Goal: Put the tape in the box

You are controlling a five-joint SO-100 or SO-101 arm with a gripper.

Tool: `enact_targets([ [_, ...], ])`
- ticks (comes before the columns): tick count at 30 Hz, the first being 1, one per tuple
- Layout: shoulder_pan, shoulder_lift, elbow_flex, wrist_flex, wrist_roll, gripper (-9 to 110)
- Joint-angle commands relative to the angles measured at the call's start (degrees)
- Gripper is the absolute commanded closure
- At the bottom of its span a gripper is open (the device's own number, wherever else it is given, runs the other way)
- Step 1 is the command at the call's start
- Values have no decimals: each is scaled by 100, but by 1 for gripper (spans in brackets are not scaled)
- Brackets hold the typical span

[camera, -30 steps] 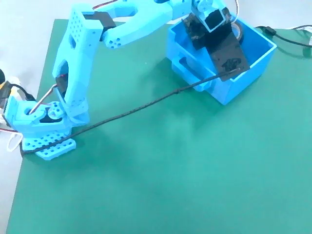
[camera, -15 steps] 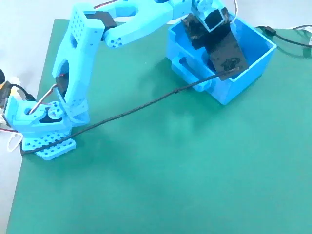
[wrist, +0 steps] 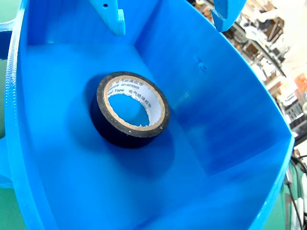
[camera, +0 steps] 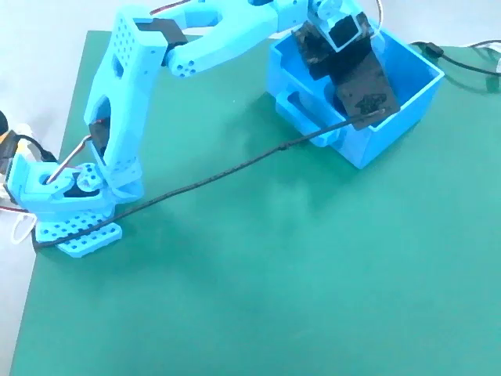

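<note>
Hand [wrist: 168, 17] is partly open and holding nothing, its two blue fingertips [wrist: 116, 21] poking in at the top of the wrist view. Tape [wrist: 129, 109] lies flat on the floor of the box [wrist: 230, 120], clear of both fingers. Over the last second the arm barely budged above the box, so I'd call the drop done; only backing out remains.

Small black ring of tape [wrist: 125, 125] with a pale whitish printed core, bright blue plastic rectangular bin [wrist: 230, 124], same blue on the arm [camera: 125, 102], plain green mat [camera: 313, 266].
</note>
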Motion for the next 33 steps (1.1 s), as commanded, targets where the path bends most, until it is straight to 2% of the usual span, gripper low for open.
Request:
enact_targets([
  [1,132,202,-545,-53,26,74],
  [18,729,1854,-519,1538,-26,74],
  [28,1854,3164,-431,2672,-44,74],
  [33,2602,4535,545,2663,-105,74],
])
